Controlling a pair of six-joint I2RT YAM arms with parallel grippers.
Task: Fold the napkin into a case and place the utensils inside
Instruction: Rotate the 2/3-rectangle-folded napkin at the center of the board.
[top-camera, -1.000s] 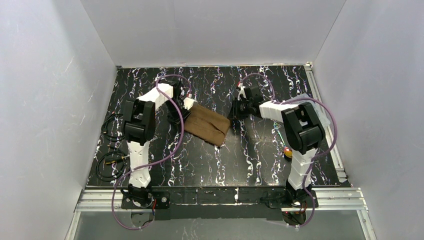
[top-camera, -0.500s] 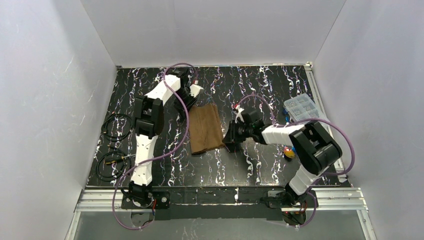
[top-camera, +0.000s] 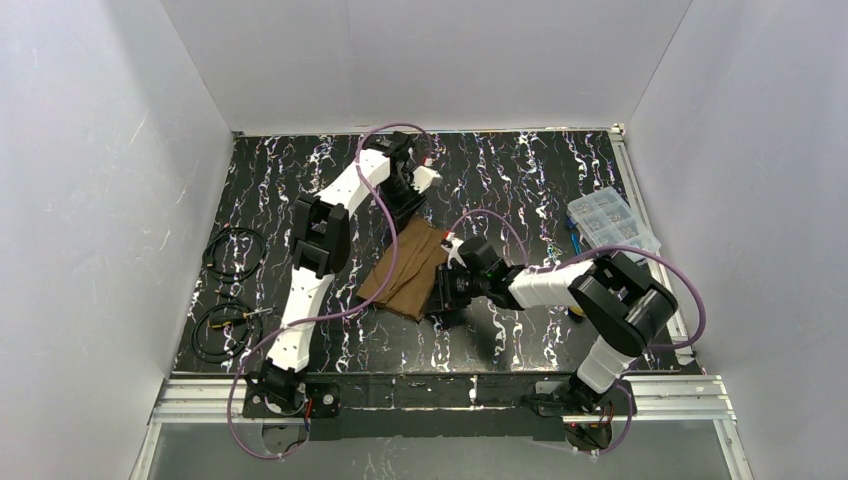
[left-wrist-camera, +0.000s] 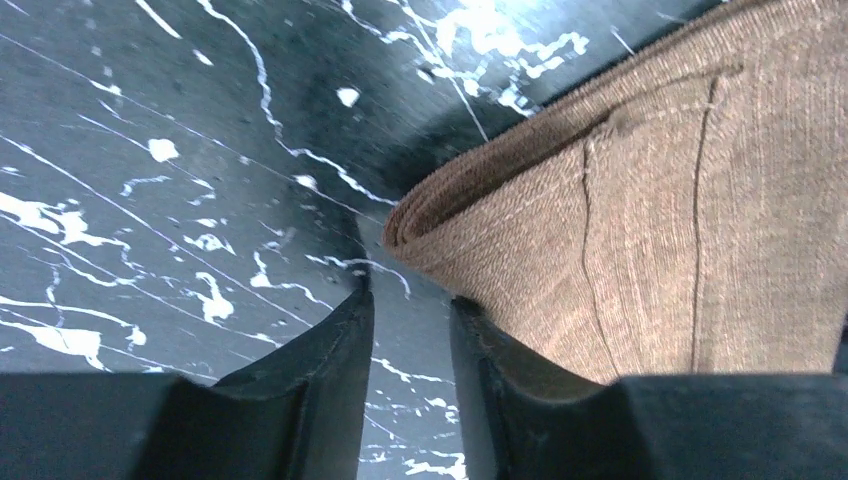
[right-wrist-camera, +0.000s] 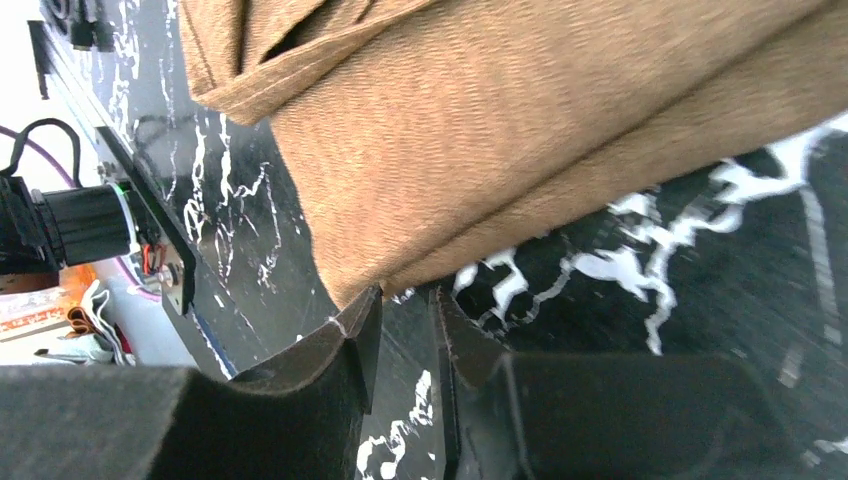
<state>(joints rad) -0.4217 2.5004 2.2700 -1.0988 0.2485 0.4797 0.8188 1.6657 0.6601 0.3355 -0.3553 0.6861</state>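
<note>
the napkin (top-camera: 405, 272) lies folded on the worktop (top-camera: 520, 170), between the two arms. it is a long brown layered shape set on a slant, with its far end more to the right than its near end.

the left gripper (left-wrist-camera: 410, 300) is at the far end of the napkin. in the left wrist view its jaws stand only a little apart, and bare worktop shows in the narrow gap. nothing is pinched. the rounded, folded corner of the napkin is just beyond the tips, and the cloth runs just beside one finger.

the right gripper (right-wrist-camera: 405, 305) is at the right long edge of the napkin, close to its near end. its jaws are also slightly spread with nothing between them, and a corner of the napkin is just at the tips.

a clear compartment box (top-camera: 610, 222) stands well apart from the napkin, on its right.
</note>
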